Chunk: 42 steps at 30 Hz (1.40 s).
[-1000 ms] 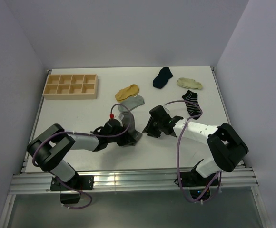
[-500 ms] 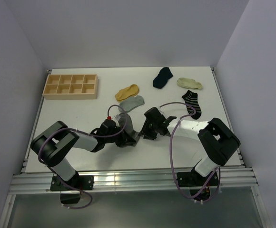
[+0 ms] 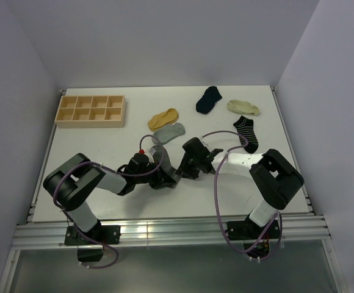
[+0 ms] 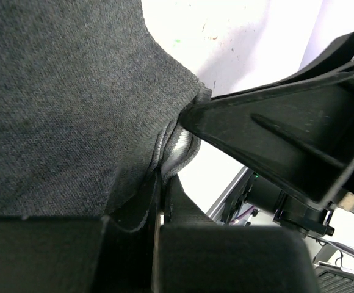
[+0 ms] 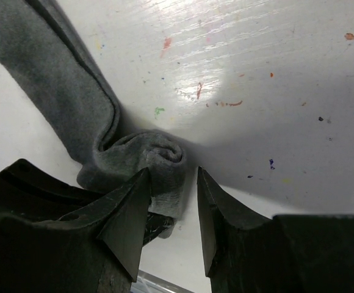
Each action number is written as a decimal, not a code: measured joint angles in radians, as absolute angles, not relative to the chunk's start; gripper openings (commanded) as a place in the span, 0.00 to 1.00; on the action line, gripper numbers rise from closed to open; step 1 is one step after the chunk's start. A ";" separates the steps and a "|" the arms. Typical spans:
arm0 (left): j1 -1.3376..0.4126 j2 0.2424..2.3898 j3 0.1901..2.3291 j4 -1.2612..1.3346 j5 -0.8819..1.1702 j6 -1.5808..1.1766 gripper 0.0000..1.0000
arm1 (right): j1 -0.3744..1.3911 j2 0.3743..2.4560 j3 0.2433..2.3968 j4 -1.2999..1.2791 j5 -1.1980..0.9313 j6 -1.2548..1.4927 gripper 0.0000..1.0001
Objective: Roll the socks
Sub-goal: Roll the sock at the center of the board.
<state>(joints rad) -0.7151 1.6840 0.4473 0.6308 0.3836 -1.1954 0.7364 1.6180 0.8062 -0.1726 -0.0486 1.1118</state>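
Left gripper (image 4: 158,207) is clamped tight on the dark grey sock (image 4: 73,91). Right gripper (image 5: 172,176), jaws parted, straddles its rolled end

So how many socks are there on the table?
6. A dark grey knit sock lies at the near middle. A mustard-yellow sock and light grey sock sit just behind it. A navy sock, cream sock and black-and-white striped sock lie far right. None looks hidden.
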 measured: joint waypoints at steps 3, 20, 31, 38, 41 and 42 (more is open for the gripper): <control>-0.715 1.689 0.447 0.637 0.389 -1.198 0.00 | 0.736 1.625 0.806 -0.170 -0.048 1.114 0.40; -0.717 1.671 0.460 0.618 0.371 -1.192 0.48 | 0.738 1.633 0.862 -0.261 -0.002 1.079 0.00; -0.929 1.444 0.651 0.156 -0.112 -0.893 0.61 | 0.741 1.692 0.985 -0.418 0.041 1.046 0.00; -1.097 1.485 0.709 0.098 -0.358 -0.722 0.57 | 0.741 1.729 1.026 -0.479 0.036 1.027 0.00; -1.134 1.531 0.724 0.085 -0.428 -0.680 0.56 | 0.741 1.740 1.035 -0.489 0.033 1.024 0.00; -1.145 1.544 0.725 0.085 -0.450 -0.667 0.55 | 0.741 1.742 1.035 -0.490 0.031 1.024 0.00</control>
<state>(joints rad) -1.1446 1.5444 0.7254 0.0849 -0.4500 -0.6666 0.7410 1.7424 1.0351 -0.4904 0.0315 1.0237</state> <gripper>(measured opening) 0.561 0.023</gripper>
